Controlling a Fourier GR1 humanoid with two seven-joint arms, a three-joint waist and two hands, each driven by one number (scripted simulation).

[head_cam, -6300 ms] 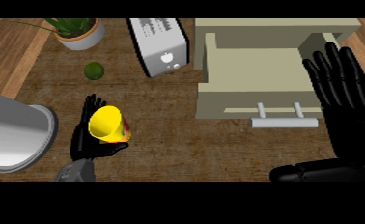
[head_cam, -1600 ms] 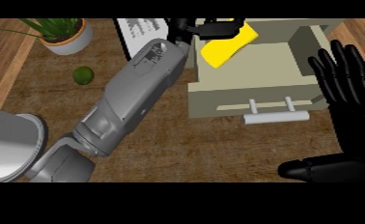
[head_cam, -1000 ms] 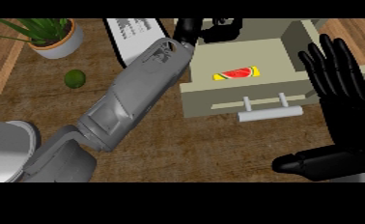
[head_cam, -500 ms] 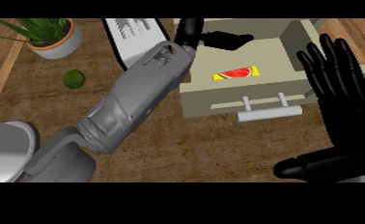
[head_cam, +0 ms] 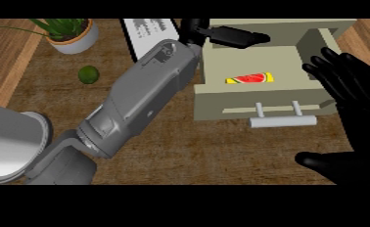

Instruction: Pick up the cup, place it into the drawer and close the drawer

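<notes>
The yellow cup (head_cam: pixel 250 79) with a red mark lies on its side inside the open beige drawer (head_cam: pixel 217 106). My left hand (head_cam: pixel 230 35) is stretched over the drawer's back edge, fingers straight and holding nothing; its grey forearm (head_cam: pixel 145 99) crosses the counter diagonally. My right hand (head_cam: pixel 347 81) stands open at the right edge beside the drawer, fingers up. The drawer's pale bar handle (head_cam: pixel 283 121) faces me.
A potted plant (head_cam: pixel 71 34) stands at the back left, with a green lime (head_cam: pixel 88 74) on the wooden counter below it. A white toaster-like appliance (head_cam: pixel 150 33) sits behind my left forearm. A grey round vessel (head_cam: pixel 18 143) fills the lower left.
My left hand carried the cup from the counter's left over to the drawer and let it go inside. The hand now stays straight above the drawer's back; the view shifted slightly.
</notes>
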